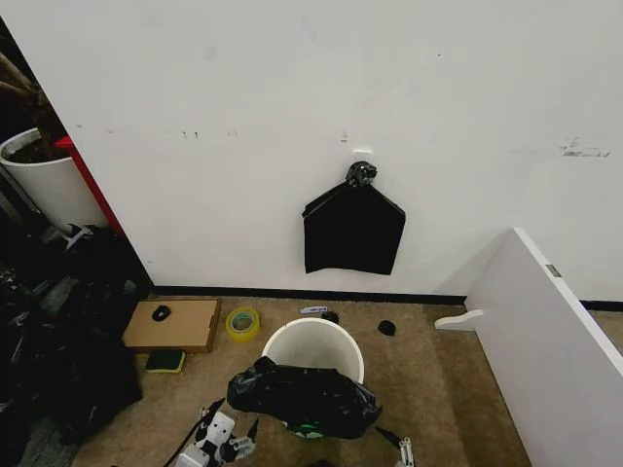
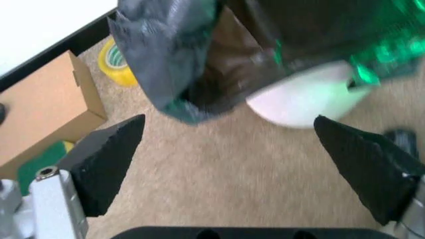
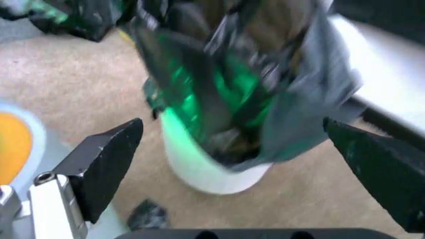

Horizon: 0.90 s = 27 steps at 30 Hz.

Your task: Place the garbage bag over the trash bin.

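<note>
The garbage bag (image 1: pixel 304 397) lies bunched over the near side of the trash bin (image 1: pixel 316 345), which stands on the carpeted floor (image 1: pixel 438 389) in front of the wall; the far part of the rim is bare and white, so the bag seems only half seated at best. Both pincers hang well above the floor at the near edge of the view, the left pincer (image 1: pixel 226 440) just beside the bag's left end and the right pincer (image 1: pixel 401 449) off its right end, and both are spread wide and grasping nothing: the wrist views show the left pincer (image 2: pixel 229 152) and the right pincer (image 3: pixel 236 149) with bare carpet and the bag ahead of the gap. The main risk, as I judge it, is that the loose, slippery film slides off the near rim or collapses into the bin, since nothing pins it. A push from either side could also tip or shift the light bin. Room is fair to the left, where a cardboard box (image 1: pixel 172 324), a yellow tape roll (image 1: pixel 242 322) and a green sponge (image 1: pixel 165 361) lie well apart from the bin. To the right, a white panel (image 1: pixel 555 341) slants toward the near edge and narrows the right arm's space. A second black bag (image 1: pixel 352 229) hangs on the wall behind, clear of the work.
</note>
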Available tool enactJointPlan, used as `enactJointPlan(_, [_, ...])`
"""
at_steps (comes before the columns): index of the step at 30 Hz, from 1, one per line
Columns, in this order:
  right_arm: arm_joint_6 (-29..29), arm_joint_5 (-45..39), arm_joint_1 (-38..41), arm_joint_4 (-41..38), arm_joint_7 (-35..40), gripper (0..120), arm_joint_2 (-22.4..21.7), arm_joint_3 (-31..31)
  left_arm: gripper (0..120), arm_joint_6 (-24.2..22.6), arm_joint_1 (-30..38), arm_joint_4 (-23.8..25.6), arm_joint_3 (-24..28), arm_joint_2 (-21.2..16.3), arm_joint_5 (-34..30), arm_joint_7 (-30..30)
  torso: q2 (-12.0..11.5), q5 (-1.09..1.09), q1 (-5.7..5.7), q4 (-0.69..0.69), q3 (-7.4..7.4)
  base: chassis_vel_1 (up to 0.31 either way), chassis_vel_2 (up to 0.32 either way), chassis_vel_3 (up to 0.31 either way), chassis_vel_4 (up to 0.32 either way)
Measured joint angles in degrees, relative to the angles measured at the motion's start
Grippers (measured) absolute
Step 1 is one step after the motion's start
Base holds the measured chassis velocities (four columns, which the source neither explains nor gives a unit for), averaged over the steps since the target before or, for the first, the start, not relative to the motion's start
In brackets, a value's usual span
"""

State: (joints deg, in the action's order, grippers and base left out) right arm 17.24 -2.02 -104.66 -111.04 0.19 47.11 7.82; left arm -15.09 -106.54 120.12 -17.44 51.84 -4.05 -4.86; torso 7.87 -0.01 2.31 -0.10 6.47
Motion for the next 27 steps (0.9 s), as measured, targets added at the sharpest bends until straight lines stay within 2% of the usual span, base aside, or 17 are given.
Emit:
enactJointPlan(3, [0.3, 1.3, -1.3, -2.8, 2.7, 100, -1.2, 1.2, 100, -0.5, -2.0, 1.8, 0.0, -1.5, 1.5, -1.3, 0.0, 0.02, 0.0, 0.01, 0.0, 0.0, 0.0, 0.0, 0.0])
enactJointPlan(6, [0.4, 0.2, -2.1, -7.0, 4.9, 100, -2.7, 2.3, 100, 2.2, -3.8, 4.3, 0.0, -2.5, 2.4, -3.0, 0.0, 0.0, 0.0, 0.0, 0.0, 0.0, 0.0, 0.0, 0.0])
enactJointPlan(7, [-0.1, -1.2, -1.6, -8.8, 5.5, 100, -3.1, 2.6, 100, 4.4, -4.0, 5.3, 0.0, -2.4, 2.5, -3.6, 0.0, 0.0, 0.0, 0.0, 0.0, 0.0, 0.0, 0.0, 0.0])
enactJointPlan(9, [-3.7, -6.3, 2.1, -12.4, 7.7, 100, -3.4, 2.2, 100, 11.9, -3.3, 5.6, 0.1, -0.8, 3.6, -4.1, 0.0, 0.01, 0.0, 0.0, 0.0, 0.0, 0.0, 0.0, 0.0])
enactJointPlan(10, [-3.7, -6.3, 2.1, -12.4, 7.7, 100, -3.4, 2.2, 100, 11.9, -3.3, 5.6, 0.1, -0.8, 3.6, -4.1, 0.0, 0.01, 0.0, 0.0, 0.0, 0.0, 0.0, 0.0, 0.0])
enactJointPlan(12, [-7.1, -10.0, 5.5, -13.7, 8.5, 100, -3.2, 1.9, 100, 16.8, -2.5, 5.0, 0.2, 0.4, 5.1, -3.8, 0.0, 0.0, 0.0, -0.01, 0.0, 0.0, 0.0, 0.0, 0.0])
enactJointPlan(14, [-15.2, -18.2, 15.4, -13.9, 8.3, 100, -2.2, 0.4, 100, 26.7, -1.3, 2.9, 0.6, 3.1, 6.8, -1.8, 0.0, 0.02, 0.0, 0.02, 0.0, 0.0, 0.0, 0.0, 0.0])
enactJointPlan(15, [-18.8, -22.5, 20.3, -12.2, 6.7, 100, -2.0, -0.6, 100, 30.7, 0.1, 1.7, 0.9, 4.3, 6.3, -0.8, 0.0, 0.03, 0.0, 0.05, 0.01, 0.0, 0.0, 0.0, 0.0])
enactJointPlan(17, [-24.3, -29.0, 28.3, -8.2, 2.8, 100, -1.5, -2.2, 100, 35.5, 3.0, -0.3, 1.3, 6.7, 4.8, 0.3, 0.0, 0.02, 0.0, -0.01, 0.01, 0.0, 0.0, 0.0, 0.0])
enactJointPlan(18, [-24.3, -29.0, 28.3, -8.2, 2.8, 100, -1.5, -2.2, 100, 35.5, 3.0, -0.3, 1.3, 6.7, 4.8, 0.3, 0.0, 0.02, 0.0, -0.01, 0.01, 0.0, 0.0, 0.0, 0.0])
enactJointPlan(21, [-30.2, -33.8, 38.0, -2.1, -5.0, 100, -0.3, -3.8, 100, 41.0, 6.2, -2.5, 1.3, 10.8, 3.4, 0.6, 0.0, 0.02, 0.01, 0.02, 0.01, 0.0, 0.0, 0.0, 0.0])
enactJointPlan(22, [-32.5, -34.2, 42.7, 1.9, -10.6, 100, 0.8, -4.8, 100, 43.1, 8.2, -3.5, 1.4, 13.3, 2.5, 0.4, 0.0, 0.0, 0.01, 0.04, 0.01, 0.0, 0.0, 0.0, 0.0])
enactJointPlan(24, [-35.4, -32.7, 48.7, 8.2, -16.7, 100, 2.9, -7.1, 100, 43.7, 10.4, -3.5, 1.3, 16.9, 0.4, 0.0, 0.0, 0.0, 0.01, 0.0, 0.02, 0.0, 0.0, 0.0, 0.0])
enactJointPlan(27, [-38.8, -31.1, 53.2, 12.1, -18.1, 100, 4.9, -10.0, 100, 42.8, 11.5, -1.8, 1.2, 19.1, -1.7, 0.1, 0.0, 0.03, 0.01, 0.0, 0.02, 0.0, 0.0, 0.0, 0.0])
